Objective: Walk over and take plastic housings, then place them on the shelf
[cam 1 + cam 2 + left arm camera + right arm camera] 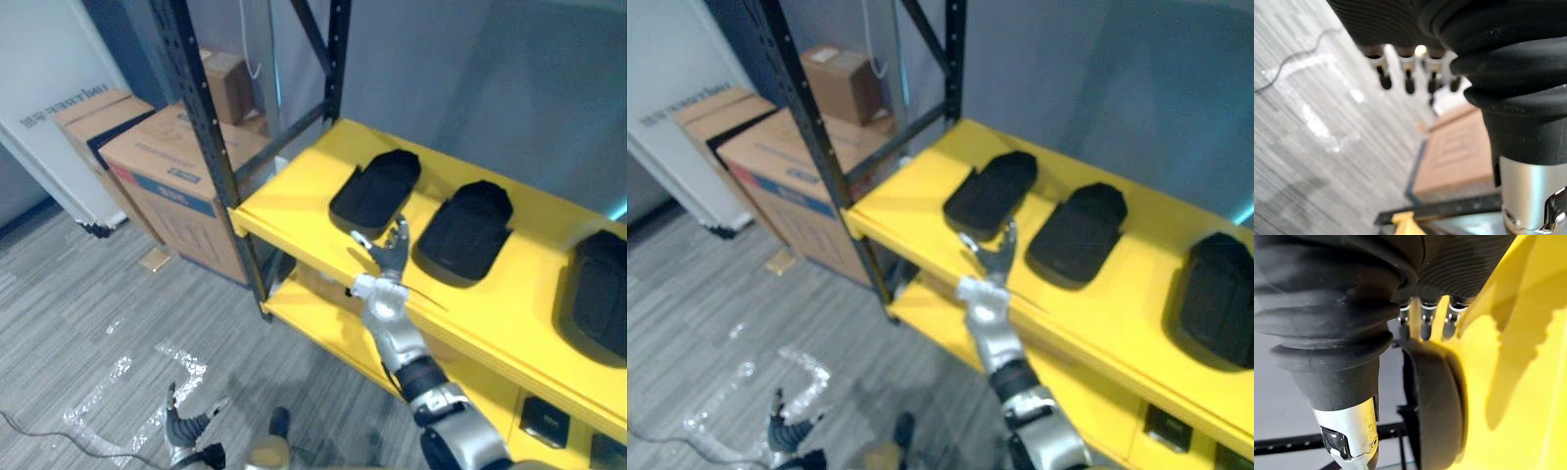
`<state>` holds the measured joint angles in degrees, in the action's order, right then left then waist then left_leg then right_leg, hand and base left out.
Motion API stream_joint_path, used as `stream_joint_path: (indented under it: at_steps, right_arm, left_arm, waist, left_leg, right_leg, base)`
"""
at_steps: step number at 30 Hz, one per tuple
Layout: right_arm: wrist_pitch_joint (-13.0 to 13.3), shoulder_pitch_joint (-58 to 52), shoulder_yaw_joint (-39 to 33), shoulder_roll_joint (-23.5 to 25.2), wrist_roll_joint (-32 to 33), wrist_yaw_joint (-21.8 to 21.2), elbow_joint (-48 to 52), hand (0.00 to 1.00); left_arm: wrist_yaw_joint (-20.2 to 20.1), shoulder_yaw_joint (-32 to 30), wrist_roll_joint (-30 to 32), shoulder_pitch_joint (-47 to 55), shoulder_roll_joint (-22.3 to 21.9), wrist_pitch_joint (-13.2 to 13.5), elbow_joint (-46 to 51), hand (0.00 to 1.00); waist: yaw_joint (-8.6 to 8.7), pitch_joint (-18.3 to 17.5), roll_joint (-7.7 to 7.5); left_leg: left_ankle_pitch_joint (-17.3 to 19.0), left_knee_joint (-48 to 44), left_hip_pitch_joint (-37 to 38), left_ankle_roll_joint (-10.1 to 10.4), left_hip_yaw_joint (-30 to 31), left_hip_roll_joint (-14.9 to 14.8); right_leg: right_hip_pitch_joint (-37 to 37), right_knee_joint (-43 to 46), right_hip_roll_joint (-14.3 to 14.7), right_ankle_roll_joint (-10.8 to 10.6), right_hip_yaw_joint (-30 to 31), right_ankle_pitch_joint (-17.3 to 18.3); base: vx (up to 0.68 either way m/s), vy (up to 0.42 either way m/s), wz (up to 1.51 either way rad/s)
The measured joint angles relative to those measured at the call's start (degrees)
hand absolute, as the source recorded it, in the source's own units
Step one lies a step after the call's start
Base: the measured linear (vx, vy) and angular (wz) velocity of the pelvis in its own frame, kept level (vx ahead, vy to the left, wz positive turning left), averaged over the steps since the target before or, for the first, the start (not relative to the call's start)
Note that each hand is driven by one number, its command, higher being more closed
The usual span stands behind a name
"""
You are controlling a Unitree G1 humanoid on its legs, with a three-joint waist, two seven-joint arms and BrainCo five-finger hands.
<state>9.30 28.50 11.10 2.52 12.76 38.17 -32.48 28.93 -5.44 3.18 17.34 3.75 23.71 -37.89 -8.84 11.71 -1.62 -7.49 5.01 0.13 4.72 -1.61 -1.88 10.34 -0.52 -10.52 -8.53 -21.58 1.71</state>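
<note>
While three black plastic housings [465,230] lie in a row on the top level of the yellow shelf [294,196], the right hand [391,259] hangs empty at the near end of the left-end housing [377,191].

Right hand: fingers [1422,320] straight and spread, thumb apart, holding nothing. In the right wrist view the tips reach the housing's rounded edge; contact cannot be confirmed. The middle housing sits just beside the hand on its right, and the third housing [600,294] is well apart at the shelf's right end. Left hand [186,426]: low above the grey floor [78,313], fingers [1408,78] straight, empty. Count: three housings, all on the shelf; two large cardboard boxes [171,166] on the floor left of the shelf frame, with a smaller box stacked higher up behind them.
</note>
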Motion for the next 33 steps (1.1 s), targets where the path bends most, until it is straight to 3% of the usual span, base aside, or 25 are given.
stream_joint_path:
  at_steps: [8, 33]
  right_arm:
    - [-0.19, 1.12, -2.19, 0.22, -0.05, 4.48, -0.68, 0.0]
    - [0.92, 1.12, -4.37, 0.56, -0.33, 7.77, -1.04, 0.0]
  left_arm:
    - [-0.01, 0.68, -0.02, -0.08, -0.76, 1.25, -1.66, 0.0]
    - [0.06, 3.35, -0.55, -0.61, -0.79, 1.39, -1.67, 0.0]
  waist:
    - [0.05, 1.18, 1.64]
    - [0.18, 1.9, 1.49]
  left_leg:
    - [0.39, 0.11, 0.91, -0.37, -0.42, 0.22]
    - [1.17, 0.12, 2.09, -0.61, -2.38, 0.42]
  right_leg:
    - [0.51, 0.17, -0.45, -0.28, 0.23, 0.47]
    - [0.86, 0.08, -0.76, -0.33, 2.5, 0.26]
  base:
    - [-0.03, 0.005, -0.01]
    - [0.01, 0.001, -0.03]
